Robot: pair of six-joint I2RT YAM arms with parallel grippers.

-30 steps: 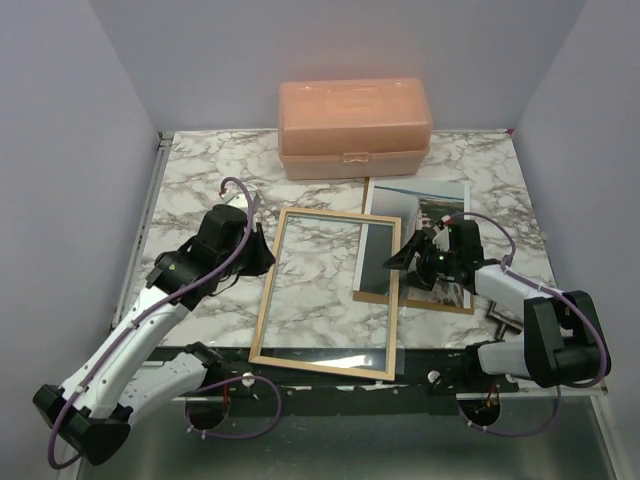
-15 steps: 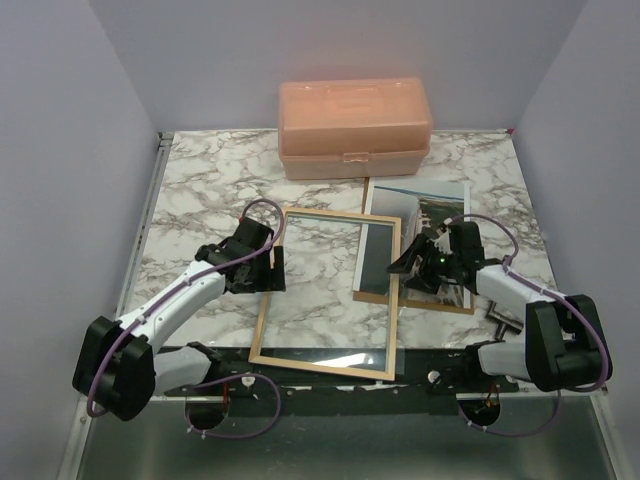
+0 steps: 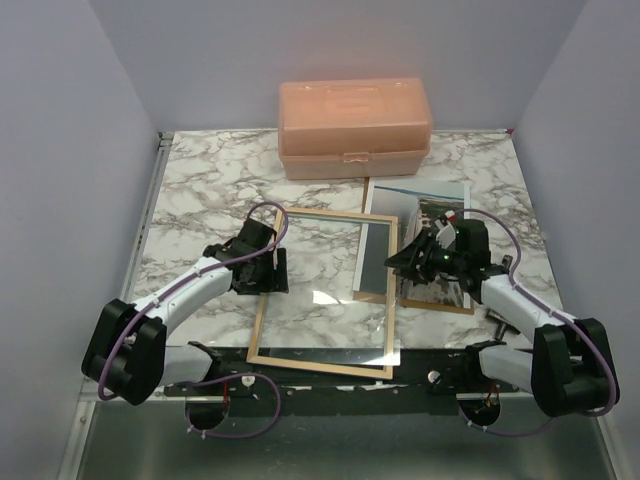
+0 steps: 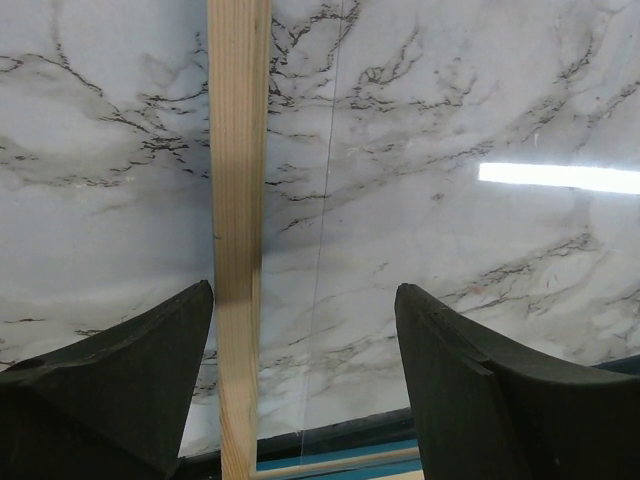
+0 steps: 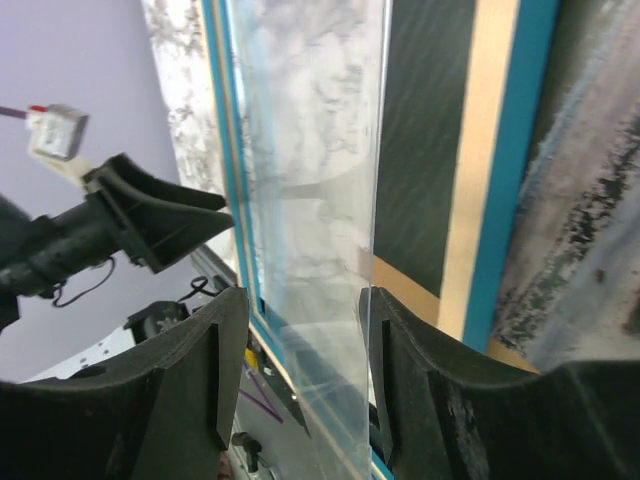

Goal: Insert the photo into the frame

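The frame [image 3: 322, 362], with its light wood rim up, lies in the middle of the table. My left gripper [image 3: 274, 270] is open and straddles its left rim [image 4: 240, 200], which stands close to the left finger [image 4: 130, 380]. At the frame's right edge my right gripper [image 3: 398, 262] is open, with the clear pane [image 5: 310, 180] between its fingers; the pane's edge meets the right finger [image 5: 440, 390]. A blue side of the rim [image 5: 520, 150] shows there. The photo [image 3: 425, 200], dark scenery with a white border, lies right of the frame, partly under my right gripper.
A salmon plastic box [image 3: 355, 125] stands at the back centre. A brown backing board [image 3: 440, 306] shows under the photo's near edge. Grey walls close in the marble table [image 3: 190, 190] on both sides, and the arm bases sit along its near edge.
My left arm has come down from above the table to the frame's left rim and its gripper has opened. My right gripper's jaws have narrowed around the clear pane's edge.
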